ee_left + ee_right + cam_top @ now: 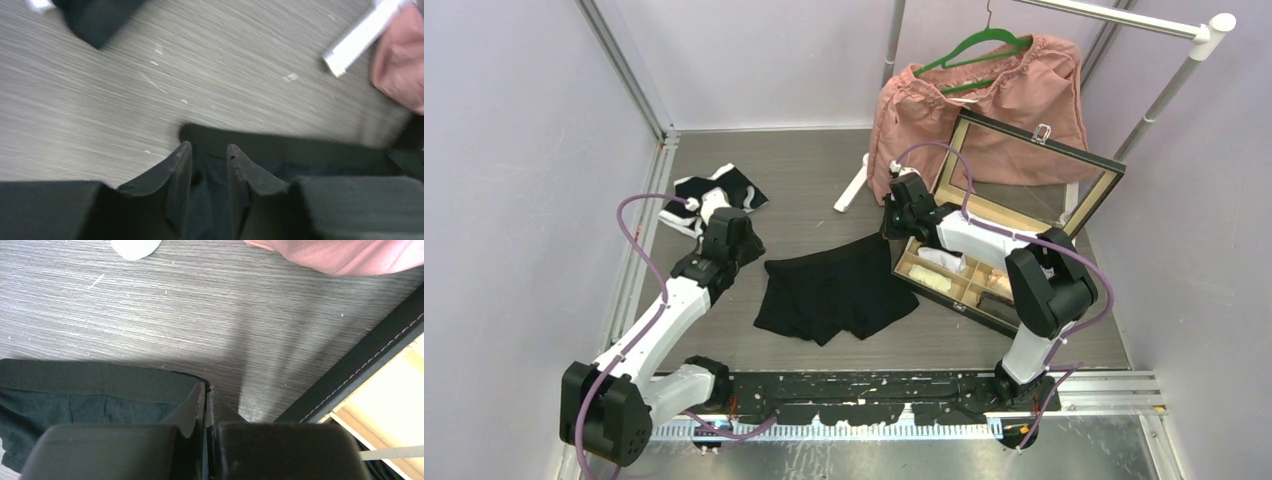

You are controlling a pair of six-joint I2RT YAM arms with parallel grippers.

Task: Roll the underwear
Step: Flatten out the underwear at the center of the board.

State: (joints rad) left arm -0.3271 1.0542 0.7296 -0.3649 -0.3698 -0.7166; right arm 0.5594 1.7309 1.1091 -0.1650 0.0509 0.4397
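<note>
Black underwear [834,290] lies spread flat in the middle of the table, waistband on the far side. My left gripper [754,250] is at the waistband's left corner. In the left wrist view its fingers stand apart [209,145], with the black cloth [300,150] under and between them, nothing pinched. My right gripper [896,228] is at the waistband's right corner. In the right wrist view its fingers [206,386] are pressed together on that corner of the underwear [100,380]. A second, black-and-white underwear [714,195] lies crumpled at the far left.
An open box [994,270] with compartments sits just right of the right gripper; its dark edge [360,370] is close by. A pink garment [984,110] on a green hanger hangs from a white rack [1164,100] at the back right, whose white foot [357,40] rests on the table.
</note>
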